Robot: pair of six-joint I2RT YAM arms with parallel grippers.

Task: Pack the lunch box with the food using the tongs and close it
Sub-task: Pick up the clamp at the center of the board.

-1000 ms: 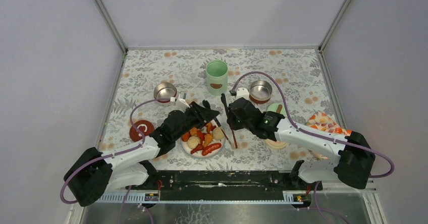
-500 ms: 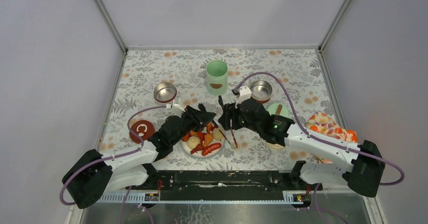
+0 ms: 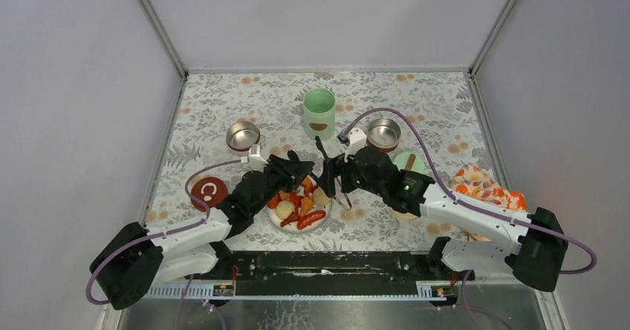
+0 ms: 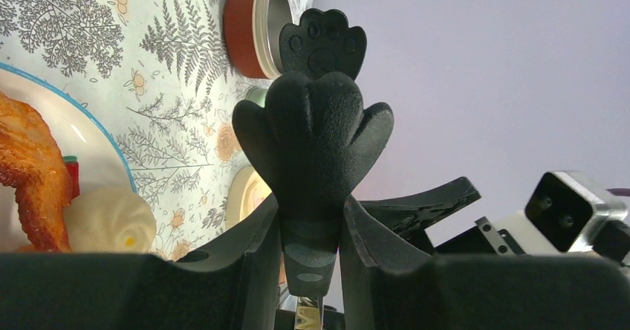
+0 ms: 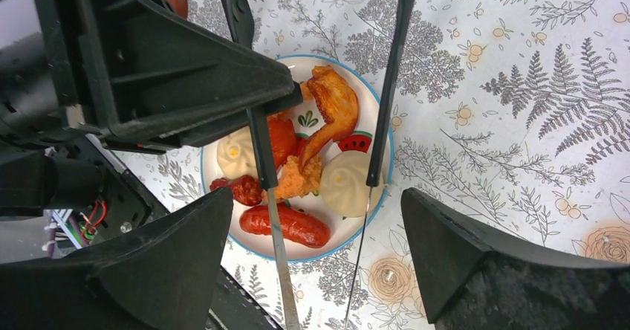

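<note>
a floral table cover point(image 3: 416, 92) carries everything. the plate point(image 5: 307, 119) sits near the front between the arms. all the food seen lies on it: red sausages point(image 5: 286, 224), pale balls point(image 5: 348, 189) and orange fried chunks point(image 5: 330, 111). behind it the green jar point(image 3: 319, 112) stands open, with a steel bowl point(image 3: 243, 134) to its left and another point(image 3: 383, 131) to its right. the green lid point(image 3: 408, 162) lies beside the right arm and the cream lid point(image 3: 405, 212) partly under it. the red lid point(image 3: 209, 191), by the left arm, bears a white mark like a c. a patterned cloth point(image 3: 484, 183) lies far right.

both grippers crowd the plate's far edge and hide part of it. the left gripper point(image 4: 310, 224) clamps the tongs point(image 4: 312, 137) below a black paw-shaped tip. a second paw point(image 4: 323, 44) shows behind it; their gap is hard to judge. the right gripper point(image 5: 318, 196) gapes wide, touching nothing. two dark bars point(image 5: 388, 85) run between its fingers, spread apart; whether they are one pair or two cannot be told. a stamp on the steel shaft point(image 4: 308, 316) is too small to read.
</note>
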